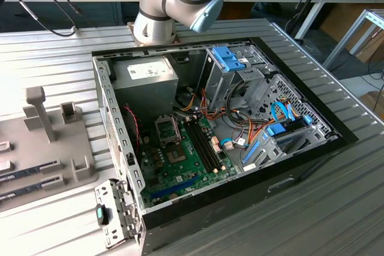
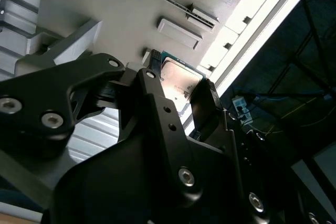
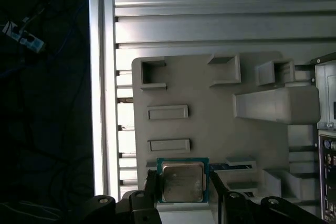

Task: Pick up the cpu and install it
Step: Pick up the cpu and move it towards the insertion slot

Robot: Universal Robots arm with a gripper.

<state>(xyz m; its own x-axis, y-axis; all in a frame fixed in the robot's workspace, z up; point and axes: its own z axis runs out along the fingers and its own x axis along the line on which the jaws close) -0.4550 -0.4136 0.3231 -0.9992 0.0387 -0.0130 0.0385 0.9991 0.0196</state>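
Little of the cpu (image 2: pixel 182 76) hides behind the hand (image 2: pixel 177 84).

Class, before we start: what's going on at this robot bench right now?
The robot arm's black gripper is shut on the small square cpu, silver-topped with a green edge, gripping two opposite sides. In both wrist views it is held above the grey moulded parts tray. The open black computer case lies beside that tray in the exterior view; the cpu is not yet in it.

Exterior view evenly lit; both wrist views glare white along the table rim (image 2: pixel 247 32) (image 3: pixel 107 129) beside deep shadow.
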